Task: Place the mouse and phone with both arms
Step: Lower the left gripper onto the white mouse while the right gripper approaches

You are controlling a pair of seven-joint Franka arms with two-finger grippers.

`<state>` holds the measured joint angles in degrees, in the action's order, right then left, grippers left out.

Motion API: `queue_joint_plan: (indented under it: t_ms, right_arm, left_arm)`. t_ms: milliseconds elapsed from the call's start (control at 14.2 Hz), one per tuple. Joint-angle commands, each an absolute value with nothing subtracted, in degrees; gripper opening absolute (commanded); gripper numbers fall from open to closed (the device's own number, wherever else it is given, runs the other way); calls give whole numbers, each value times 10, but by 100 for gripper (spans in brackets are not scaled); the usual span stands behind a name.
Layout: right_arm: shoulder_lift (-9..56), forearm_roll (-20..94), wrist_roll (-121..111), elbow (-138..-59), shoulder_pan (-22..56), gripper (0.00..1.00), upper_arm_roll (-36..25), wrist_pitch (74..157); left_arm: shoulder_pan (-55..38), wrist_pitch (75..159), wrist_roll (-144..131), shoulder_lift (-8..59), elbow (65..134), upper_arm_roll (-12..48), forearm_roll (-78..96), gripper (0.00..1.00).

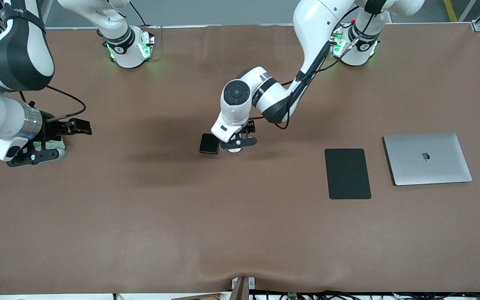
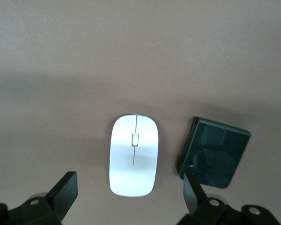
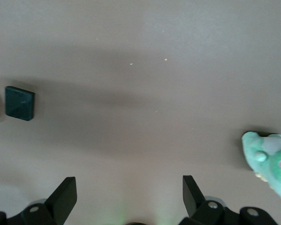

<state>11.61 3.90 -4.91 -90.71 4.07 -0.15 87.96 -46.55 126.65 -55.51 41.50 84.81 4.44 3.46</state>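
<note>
Nothing is placed yet. The left gripper (image 2: 131, 197) hangs wide open over the mouse (image 2: 133, 155), with the phone (image 2: 214, 152) just beside one finger (both untouched on the table). The right gripper (image 3: 129, 199) waits, spread and empty.

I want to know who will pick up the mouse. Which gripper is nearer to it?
Left. The left gripper hangs open right over the mouse; the right gripper waits open at the right arm's end of the table.
</note>
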Motion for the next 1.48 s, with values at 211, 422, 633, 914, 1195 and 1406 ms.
queue_joint_plan:
  t_ms: [211,422,633,914,1195,1406]
  right_arm:
    - [121,83,55,-913,80,100,-3,878]
    - [121,91,61,-925,89,100,-3,882]
    - [121,101,89,-929,97,100,-3,882]
    - [121,103,120,-944,114,100,-3,890]
    - [122,103,121,-949,114,100,-3,898]
    - [123,104,121,-960,114,100,-3,909]
  left_arm:
    - [-491,1269,-605,459,817,37,-30,100]
    - [-492,1304,-620,472,816,38,-33,100]
    - [-495,1305,-620,480,816,38,-33,100]
    - [-495,1308,-620,489,816,37,-33,100]
    - [-495,1312,-620,495,816,38,-33,100]
    - [-495,1312,-620,497,816,37,-34,100]
